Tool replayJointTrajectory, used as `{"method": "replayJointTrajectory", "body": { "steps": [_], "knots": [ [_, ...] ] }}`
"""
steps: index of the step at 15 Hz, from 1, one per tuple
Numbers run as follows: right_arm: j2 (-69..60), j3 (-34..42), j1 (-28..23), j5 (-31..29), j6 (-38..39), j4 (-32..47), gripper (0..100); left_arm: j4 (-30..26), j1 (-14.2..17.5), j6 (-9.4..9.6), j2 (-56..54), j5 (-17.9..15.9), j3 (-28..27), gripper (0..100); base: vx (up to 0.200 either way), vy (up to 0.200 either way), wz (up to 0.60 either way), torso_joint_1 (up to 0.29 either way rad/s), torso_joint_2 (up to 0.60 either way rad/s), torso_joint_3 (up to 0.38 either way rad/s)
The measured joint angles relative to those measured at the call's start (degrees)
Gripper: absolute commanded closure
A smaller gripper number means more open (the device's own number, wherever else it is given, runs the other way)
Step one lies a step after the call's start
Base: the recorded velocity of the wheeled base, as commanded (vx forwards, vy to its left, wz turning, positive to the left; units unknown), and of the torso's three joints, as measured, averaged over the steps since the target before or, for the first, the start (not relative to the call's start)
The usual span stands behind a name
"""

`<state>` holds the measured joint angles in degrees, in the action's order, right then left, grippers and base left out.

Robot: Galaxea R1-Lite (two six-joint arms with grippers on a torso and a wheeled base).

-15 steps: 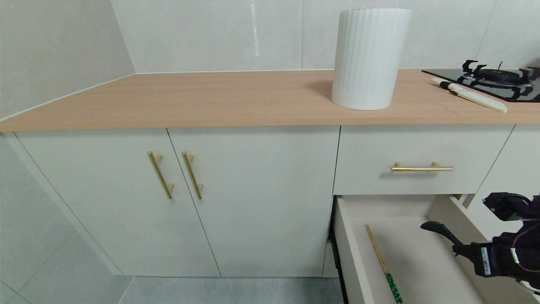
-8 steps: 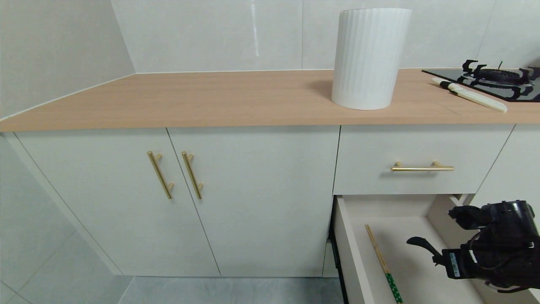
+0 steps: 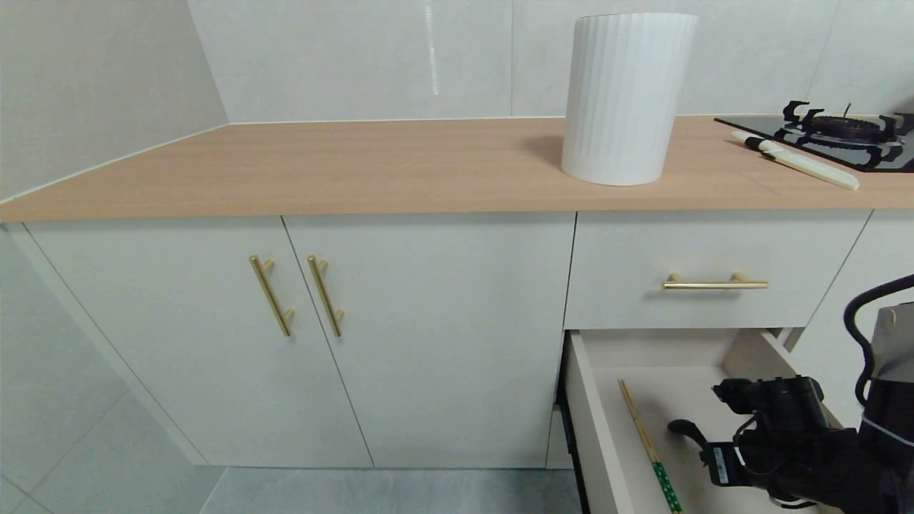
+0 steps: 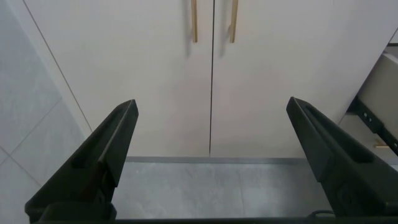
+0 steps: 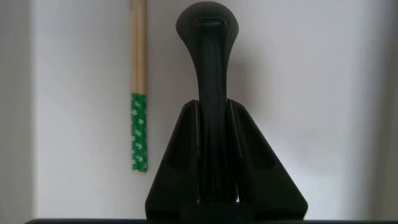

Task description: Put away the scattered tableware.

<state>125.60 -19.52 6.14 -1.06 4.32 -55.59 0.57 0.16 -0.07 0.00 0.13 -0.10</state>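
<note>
Black spoon (image 5: 208, 37): where's it at right now, and is anything actually gripping it?

> yep, the right gripper (image 5: 211, 118) has its jaws clenched on the spoon's handle, with the rounded end sticking out in front. It hangs over the open drawer (image 3: 584, 407), the lower one, right under the upper drawer (image 3: 714, 243), which is closed. Can't tell if the tip touches the drawer floor.

Anything else in there?

> a pair of chopsticks (image 3: 648, 448) with green patterned ends, lying flat on the drawer floor near its left wall. The spoon is beside them, roughly parallel, not touching.

And the other arm?

> the left gripper (image 4: 211, 162) is spread wide with nothing between its fingers, low down and facing the double cupboard doors (image 4: 261, 93) and the grey floor. Up on the wooden countertop (image 3: 321, 164) there's a pale knife (image 3: 796, 160) with a black collar, lying at the edge of the stove (image 3: 842, 135). There's also a tall white ribbed canister (image 3: 625, 100) standing upright.
</note>
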Motion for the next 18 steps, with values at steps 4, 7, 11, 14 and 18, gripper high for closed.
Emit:
{"method": "replayJointTrajectory", "body": {
  "steps": [4,7,11,14,18],
  "knots": [
    [6.24,0.37,0.13,-1.58,0.0,-5.64,100,0.02,0.0,0.0,0.0,0.0,0.0,0,0.0,0.0,0.0,0.0,0.0,0.0],
    [8.3,1.08,0.11,-1.67,0.02,-7.8,100,0.02,0.0,0.0,0.0,0.0,0.0,0,0.0,0.0,0.0,0.0,0.0,0.0],
    [9.07,1.11,-0.02,-1.69,0.09,-7.88,100,0.02,0.0,0.0,0.0,-0.02,0.0,0,0.0,0.0,0.0,0.0,0.0,0.0],
    [9.33,0.98,-0.02,-1.69,0.13,-8.66,100,0.02,0.0,0.0,0.0,0.0,0.0,0,0.0,0.0,0.0,0.0,0.0,0.0],
    [10.01,1.02,-0.02,-1.89,0.17,-10.31,100,0.02,0.0,0.0,0.0,-0.04,0.0,0,0.0,0.0,0.0,0.0,0.0,0.0]
  ]
}}
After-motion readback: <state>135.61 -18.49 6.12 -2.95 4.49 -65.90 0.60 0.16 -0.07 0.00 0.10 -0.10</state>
